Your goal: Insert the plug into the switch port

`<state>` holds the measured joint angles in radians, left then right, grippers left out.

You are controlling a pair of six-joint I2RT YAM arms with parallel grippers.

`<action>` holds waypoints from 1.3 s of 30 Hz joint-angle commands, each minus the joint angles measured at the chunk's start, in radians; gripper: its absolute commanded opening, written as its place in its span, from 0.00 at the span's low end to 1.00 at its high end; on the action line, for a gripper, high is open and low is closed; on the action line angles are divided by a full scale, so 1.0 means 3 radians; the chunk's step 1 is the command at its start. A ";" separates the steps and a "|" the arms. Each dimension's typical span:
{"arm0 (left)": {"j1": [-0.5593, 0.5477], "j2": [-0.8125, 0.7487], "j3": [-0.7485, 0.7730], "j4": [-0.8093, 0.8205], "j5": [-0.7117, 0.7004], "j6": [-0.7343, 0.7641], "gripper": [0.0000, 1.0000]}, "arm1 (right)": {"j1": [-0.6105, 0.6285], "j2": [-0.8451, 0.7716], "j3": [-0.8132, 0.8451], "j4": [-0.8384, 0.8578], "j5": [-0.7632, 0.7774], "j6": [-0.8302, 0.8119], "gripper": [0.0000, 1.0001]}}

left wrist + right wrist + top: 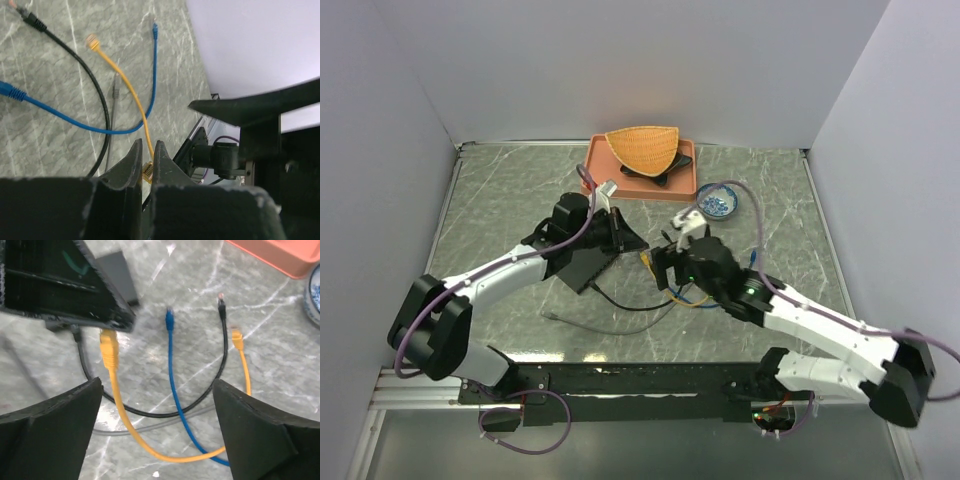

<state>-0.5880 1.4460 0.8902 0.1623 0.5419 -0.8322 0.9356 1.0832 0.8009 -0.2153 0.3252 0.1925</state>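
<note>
Worktop (500, 200): smooth grey stone pattern with pale veins.

Switch (588, 268): flat black rectangular box with a matte face; lies near the middle of the worktop, a little toward the left edge; socket row not legible from above.

Left end effector (146, 152): black wedge-shaped fingers with a rough printed texture; drawn together on the yellow plug (148, 172), which is pinched between the tips; the thin yellow cable (125, 85) runs out over the stone to a free plug at its other end. From above, this end effector sits over the end of the switch nearer the right edge; cannot tell whether plug and socket touch.

Right end effector (155, 390): fingers spread wide with nothing between them; hovers above the cable loops just right of centre, near the switch but apart from it.

Loose on the stone: blue cable (172, 385); grey cable (116, 90). Black cable: one end plugged into the switch.

Far edge: coral tray (603, 178) carrying a woven wicker basket (642, 148) on a black dish (658, 173); a blue bowl (737, 204) beside the tray.
</note>
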 commanded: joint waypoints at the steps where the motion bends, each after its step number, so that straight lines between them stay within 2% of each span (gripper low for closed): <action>1: -0.0019 -0.0202 -0.0027 0.0221 -0.0052 0.0059 0.01 | -0.0270 -0.0424 -0.0266 0.0498 -0.1066 0.0064 0.99; 4: -0.0019 -0.0284 -0.0124 0.0394 -0.0027 0.0028 0.01 | -0.0373 -0.0451 -0.0338 0.0641 -0.1608 0.0074 0.99; 7: -0.0019 -0.0356 -0.0180 0.0538 0.0024 0.0018 0.01 | -0.0393 -0.0435 -0.0399 0.0839 -0.1875 0.0125 0.99; 10: -0.0019 -0.0427 -0.0221 0.0681 0.0101 -0.0002 0.01 | -0.0419 -0.0446 -0.0461 0.0983 -0.1948 0.0228 0.94; 14: -0.0024 -0.0514 -0.0298 0.0839 0.0198 -0.0033 0.01 | -0.0480 -0.0420 -0.0456 0.1004 -0.1805 0.0376 0.85; 15: -0.0024 -0.0535 -0.0303 0.0865 0.0228 -0.0038 0.01 | -0.0495 -0.0415 -0.0446 0.1009 -0.1810 0.0401 0.79; 20: -0.0039 -0.0566 -0.0324 0.0937 0.0290 -0.0043 0.01 | -0.0547 -0.0318 -0.0410 0.1111 -0.1892 0.0478 0.76; 23: -0.0044 -0.0586 -0.0313 0.0916 0.0290 -0.0033 0.01 | -0.0552 -0.0241 -0.0369 0.1127 -0.1933 0.0514 0.60; 24: -0.0049 -0.0586 -0.0313 0.0911 0.0295 -0.0033 0.01 | -0.0547 -0.0231 -0.0374 0.1147 -0.1938 0.0534 0.40; 25: -0.0054 -0.0596 -0.0313 0.0911 0.0295 -0.0028 0.01 | -0.0552 -0.0226 -0.0379 0.1163 -0.1933 0.0560 0.27; 26: -0.0054 -0.0596 -0.0308 0.0901 0.0290 -0.0023 0.01 | -0.0557 -0.0231 -0.0389 0.1188 -0.1923 0.0570 0.18; 27: -0.0054 -0.0596 -0.0303 0.0891 0.0280 -0.0013 0.01 | -0.0557 -0.0221 -0.0379 0.1158 -0.1907 0.0575 0.00; 32: -0.0060 -0.0637 -0.0288 0.0794 0.0183 0.0008 0.01 | -0.0557 -0.0261 -0.0364 0.1066 -0.1754 0.0519 0.00; 33: -0.0060 -0.0642 -0.0283 0.0763 0.0142 0.0023 0.02 | -0.0552 -0.0302 -0.0369 0.1045 -0.1723 0.0494 0.00; 36: -0.0060 -0.0704 -0.0262 0.0600 -0.0021 0.0069 0.15 | -0.0552 -0.0343 -0.0359 0.0933 -0.1565 0.0392 0.00; 37: -0.0060 -0.0719 -0.0257 0.0574 -0.0062 0.0069 0.28 | -0.0552 -0.0348 -0.0348 0.0847 -0.1509 0.0326 0.00; 39: -0.0060 -0.0780 -0.0252 0.0477 -0.0200 0.0069 0.40 | -0.0547 -0.0348 -0.0308 0.0759 -0.1371 0.0264 0.00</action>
<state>-0.6041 1.2739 0.7921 0.3405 0.5564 -0.8261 0.7761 1.0073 0.6678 0.0578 -0.1967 0.3264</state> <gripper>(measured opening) 0.304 0.038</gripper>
